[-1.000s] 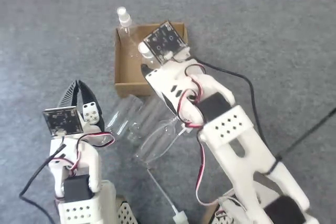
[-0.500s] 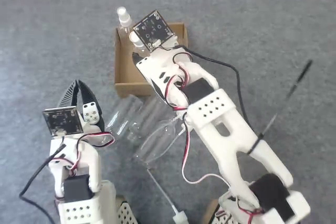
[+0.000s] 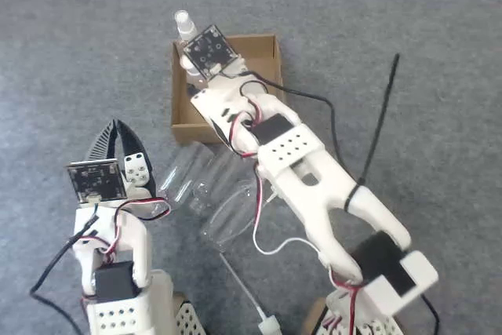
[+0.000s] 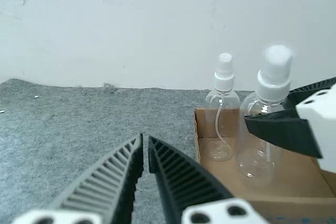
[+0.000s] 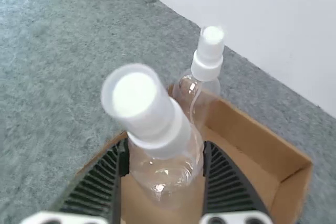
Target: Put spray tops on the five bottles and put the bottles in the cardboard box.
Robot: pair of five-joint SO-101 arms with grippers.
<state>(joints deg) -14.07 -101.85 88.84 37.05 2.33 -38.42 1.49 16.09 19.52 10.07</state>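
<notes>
My right fingers (image 5: pixel 220 179) tight around capped bottle (image 5: pixel 157 129) in box (image 5: pixel 252 140), beside second bottle (image 5: pixel 202 77); my left fingers (image 4: pixel 134 156) together.

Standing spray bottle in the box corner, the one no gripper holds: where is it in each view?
High view: standing bottle at the cardboard box's far left corner, past the right arm's wrist.
Left wrist view: upright inside the box, beside the held bottle.
Right wrist view: behind the held bottle in the right gripper, at the box's corner.
Shared landmark: the cardboard box.
</notes>
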